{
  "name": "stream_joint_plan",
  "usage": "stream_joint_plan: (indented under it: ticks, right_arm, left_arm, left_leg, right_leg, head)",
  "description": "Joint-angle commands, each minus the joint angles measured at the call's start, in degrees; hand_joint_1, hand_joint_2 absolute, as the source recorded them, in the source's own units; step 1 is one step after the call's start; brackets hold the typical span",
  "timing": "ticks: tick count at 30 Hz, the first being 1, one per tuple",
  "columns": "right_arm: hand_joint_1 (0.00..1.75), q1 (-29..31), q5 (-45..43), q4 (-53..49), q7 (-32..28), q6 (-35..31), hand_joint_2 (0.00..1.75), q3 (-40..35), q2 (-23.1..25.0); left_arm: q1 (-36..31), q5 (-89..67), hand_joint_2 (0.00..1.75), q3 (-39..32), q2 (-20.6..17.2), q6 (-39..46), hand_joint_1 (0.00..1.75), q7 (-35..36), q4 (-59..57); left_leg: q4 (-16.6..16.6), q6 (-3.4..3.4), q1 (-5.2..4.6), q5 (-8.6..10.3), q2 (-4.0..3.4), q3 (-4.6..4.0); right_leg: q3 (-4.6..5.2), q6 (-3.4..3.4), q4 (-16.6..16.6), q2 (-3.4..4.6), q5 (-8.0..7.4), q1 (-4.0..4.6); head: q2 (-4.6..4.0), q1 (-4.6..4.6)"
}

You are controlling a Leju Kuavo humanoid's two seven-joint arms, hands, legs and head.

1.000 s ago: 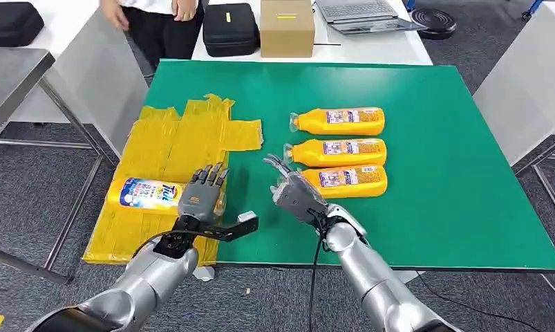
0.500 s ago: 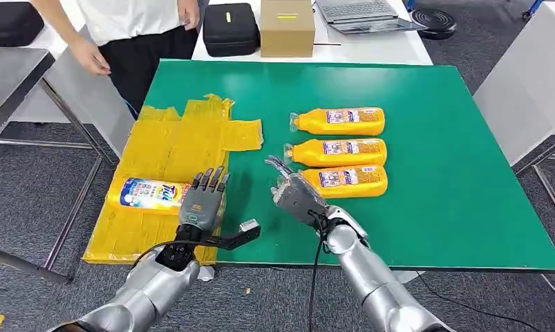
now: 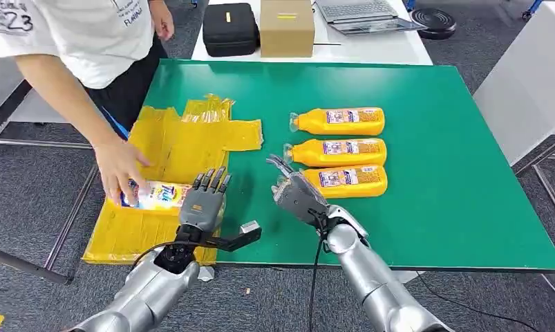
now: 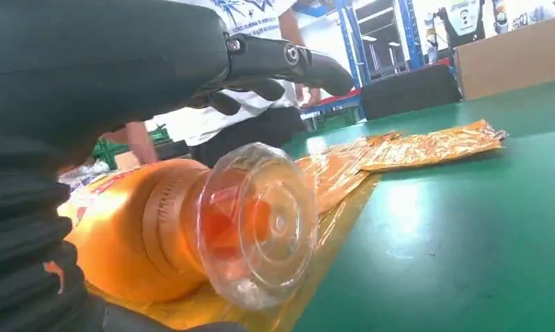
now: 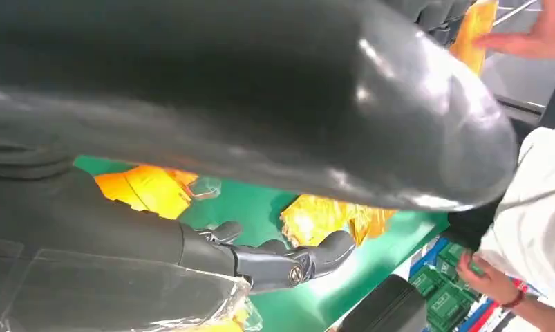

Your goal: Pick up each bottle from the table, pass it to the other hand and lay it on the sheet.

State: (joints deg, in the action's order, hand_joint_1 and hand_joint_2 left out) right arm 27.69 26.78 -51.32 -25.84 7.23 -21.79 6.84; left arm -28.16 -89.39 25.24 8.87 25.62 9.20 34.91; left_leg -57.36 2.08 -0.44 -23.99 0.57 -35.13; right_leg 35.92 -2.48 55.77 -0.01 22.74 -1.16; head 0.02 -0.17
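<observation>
My left hand (image 3: 200,203) hovers over the near right edge of the yellow sheet (image 3: 171,149), fingers (image 3: 212,181) straight and spread, holding nothing. From the left wrist camera its dark fingers (image 4: 288,59) reach out above the clear cap of the laid bottle (image 4: 191,228), apart from it. That bottle (image 3: 152,196) lies on its side on the sheet, just left of my hand, and a person's hand (image 3: 119,168) rests on its far end.

My right hand (image 3: 296,194) hangs over the green surface (image 3: 440,166), fingers apart and slightly curled, empty. It sits at the cap end of the nearest bottle (image 3: 343,181); I cannot tell whether it touches. Beyond that one lie the middle bottle (image 3: 336,152) and the far bottle (image 3: 340,122), all three on their sides in a row, caps toward the sheet.

The person (image 3: 81,41) leans in from the far left. Behind the surface stand a black case (image 3: 229,29), a box (image 3: 287,28) and a laptop (image 3: 361,14).
</observation>
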Motion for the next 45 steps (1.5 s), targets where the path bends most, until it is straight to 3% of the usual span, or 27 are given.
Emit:
stream_joint_plan:
  ticks: [1, 14, 19, 25, 33, 38, 39, 45]
  right_arm:
    - [0.0, 1.47, 0.82, 1.4, 0.24, 0.05, 0.0, 1.29, 0.03]
    - [0.0, -1.19, 1.13, -1.02, 0.13, -0.92, 0.0, 1.73, -1.13]
    - [0.0, -3.37, 1.29, -3.38, 0.38, -1.27, 0.0, 2.44, -1.65]
    - [0.0, -2.61, 4.84, -4.31, 2.16, -3.95, 0.0, 2.75, -3.81]
    - [0.0, -2.74, 4.92, -4.55, 2.15, -3.98, 0.0, 3.2, -3.97]
    - [0.0, 1.73, 12.46, -3.26, 5.66, -6.74, 0.0, 4.3, -4.7]
    - [0.0, 3.11, 13.91, -2.84, 6.4, -6.66, 1.75, 4.84, -4.75]
    - [0.0, 1.14, 18.64, -6.75, 6.82, -7.22, 1.75, 4.61, -10.63]
  left_arm:
    - [2.09, 0.18, 1.75, 0.1, -3.21, 0.03, 0.0, -0.76, 12.27]
    - [7.46, 2.65, 1.75, -1.73, -5.64, -2.74, 0.0, -3.19, 28.4]
    - [9.52, 7.53, 1.75, -2.5, -6.01, 1.35, 0.0, -5.9, 33.26]
    - [13.39, 37.92, 1.75, -6.51, -3.62, -1.37, 0.0, -19.88, 37.47]
    - [14.13, 38.6, 1.75, -6.57, -3.95, -0.81, 0.0, -20.88, 37.02]
    - [16.01, 64.72, 1.75, -14.7, -0.01, -4.4, 0.0, -32.57, 35.2]
    - [15.51, 67.75, 1.75, -15.74, 0.32, -5.37, 0.0, -34.04, 33.97]
    - [15.68, 73.2, 1.75, -15.16, -0.53, -8.77, 0.0, -35.53, 31.7]
  left_leg:
    - [-0.02, -0.1, 0.06, -0.11, -0.07, 0.18]
    - [-0.04, -0.15, 0.12, -0.21, -0.12, 0.35]
    - [0.02, -0.08, 0.06, -0.07, -0.03, 0.13]
    - [0.01, -0.08, 0.04, -0.09, -0.04, 0.16]
    - [-0.02, -0.13, 0.09, -0.19, -0.02, 0.36]
    - [0.0, -0.07, 0.01, -0.1, -0.1, 0.18]
    - [-0.05, -0.1, 0.05, -0.17, -0.15, 0.26]
    - [0.01, -0.11, 0.08, -0.14, 0.09, 0.38]
  right_leg:
    - [-0.18, 0.09, 0.0, 0.03, 0.09, 0.07]
    - [-0.35, 0.13, 0.01, 0.07, 0.17, 0.13]
    - [-0.15, 0.07, -0.06, 0.0, 0.05, 0.07]
    - [-0.17, 0.07, -0.03, 0.0, 0.08, 0.04]
    - [-0.38, 0.13, -0.03, -0.03, 0.17, 0.1]
    - [-0.16, 0.07, -0.02, 0.06, 0.07, 0.02]
    - [-0.24, 0.09, 0.01, 0.1, 0.11, 0.06]
    - [-0.44, 0.11, -0.08, -0.14, 0.16, 0.1]
  head:
    - [0.0, 0.0]
    - [0.0, 0.0]
    - [0.0, 0.0]
    - [0.0, 0.0]
    - [0.0, 0.02]
    - [0.0, 0.0]
    - [0.0, 0.0]
    - [0.0, 0.0]
